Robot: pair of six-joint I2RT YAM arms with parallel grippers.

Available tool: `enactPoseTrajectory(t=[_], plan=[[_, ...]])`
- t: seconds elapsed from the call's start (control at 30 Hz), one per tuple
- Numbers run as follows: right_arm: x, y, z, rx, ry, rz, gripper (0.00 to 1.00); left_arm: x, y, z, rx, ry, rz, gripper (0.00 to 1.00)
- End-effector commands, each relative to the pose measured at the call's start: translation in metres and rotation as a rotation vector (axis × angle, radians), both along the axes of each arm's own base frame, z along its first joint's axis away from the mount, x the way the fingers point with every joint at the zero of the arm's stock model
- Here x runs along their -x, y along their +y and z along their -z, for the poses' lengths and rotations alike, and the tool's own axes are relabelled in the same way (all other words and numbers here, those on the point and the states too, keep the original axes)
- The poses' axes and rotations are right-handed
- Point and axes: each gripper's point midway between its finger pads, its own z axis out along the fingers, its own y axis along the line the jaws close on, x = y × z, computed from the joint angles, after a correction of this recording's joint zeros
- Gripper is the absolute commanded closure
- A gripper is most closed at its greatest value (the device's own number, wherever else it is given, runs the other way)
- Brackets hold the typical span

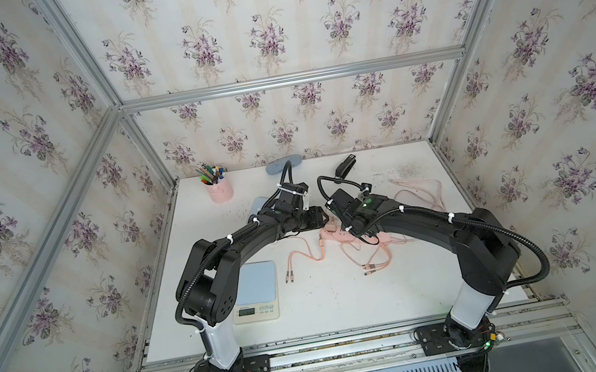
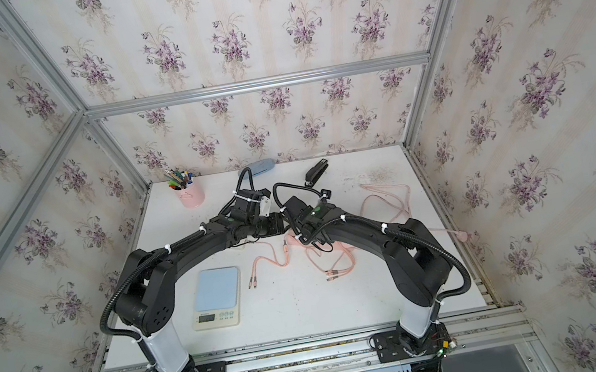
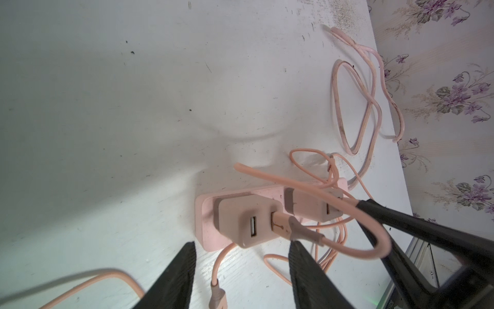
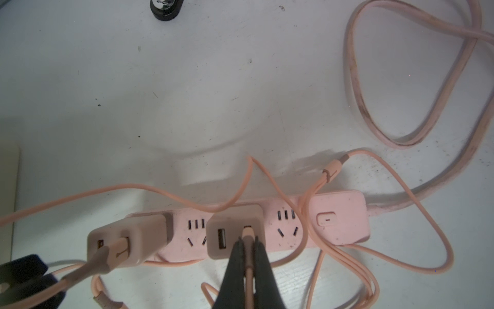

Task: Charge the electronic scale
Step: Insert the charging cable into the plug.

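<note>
The electronic scale point(image 1: 257, 286) point(image 2: 220, 292), with a blue platform and cream body, lies by the left arm's base. A pink power strip point(image 4: 339, 222) point(image 3: 205, 235) carries two beige chargers. My right gripper point(image 4: 248, 242) point(image 1: 343, 224) is shut on the pink cable's USB plug point(image 4: 248, 231), which sits in the middle charger point(image 4: 230, 235). My left gripper point(image 3: 242, 246) point(image 1: 317, 218) is open and holds nothing, just short of the end charger point(image 3: 240, 219) point(image 4: 128, 240), which has its own plug point(image 3: 280, 227) in it. Loose cable ends point(image 1: 289, 276) lie right of the scale.
A pink pen cup point(image 1: 220, 191), a grey-blue object point(image 1: 283, 165) and a black stapler point(image 1: 345, 165) stand along the back. The strip's thick cord point(image 1: 423, 195) loops towards the right edge. More thin pink cable point(image 1: 375, 259) is tangled in front of the strip.
</note>
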Motion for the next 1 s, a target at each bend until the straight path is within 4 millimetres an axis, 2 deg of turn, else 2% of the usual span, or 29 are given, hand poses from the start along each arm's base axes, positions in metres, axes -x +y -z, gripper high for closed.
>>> enactPoseTrajectory(t=[0.0,0.2,0.27,0.33,0.4,0.5,0.63,0.7,0.8,0.9,0.97], plan=[[0.036,-0.005,0.029,0.024,0.207,-0.022,1.0,-0.001,0.0,0.001,0.002,0.0,-0.002,0.42],[0.046,0.0,0.054,0.033,0.3,-0.055,1.0,0.0,0.0,0.001,-0.001,0.001,0.003,0.42],[0.045,0.004,0.056,0.015,0.297,-0.068,1.0,-0.001,0.0,0.0,-0.008,-0.004,0.006,0.41],[0.037,0.01,0.049,0.004,0.27,-0.084,1.0,-0.001,0.002,-0.002,-0.017,-0.013,0.008,0.4],[0.021,0.017,0.031,-0.016,0.218,-0.101,0.96,-0.003,0.004,-0.008,-0.026,-0.028,0.008,0.38],[-0.003,0.028,-0.006,-0.051,0.124,-0.12,0.72,-0.006,0.01,-0.018,-0.035,-0.054,0.004,0.36],[-0.027,0.041,-0.062,-0.086,-0.009,-0.159,0.49,-0.006,0.025,-0.032,-0.055,-0.089,-0.011,0.33],[-0.033,0.047,-0.083,-0.111,-0.058,-0.184,0.44,-0.004,0.033,-0.037,-0.072,-0.11,-0.017,0.33],[-0.034,0.049,-0.11,-0.145,-0.116,-0.22,0.42,0.003,0.044,-0.046,-0.097,-0.151,-0.009,0.33],[-0.027,0.042,-0.123,-0.164,-0.148,-0.233,0.42,0.017,0.049,-0.05,-0.108,-0.175,0.016,0.33],[-0.018,0.03,-0.124,-0.17,-0.151,-0.224,0.42,0.028,0.051,-0.049,-0.123,-0.19,0.041,0.33]])
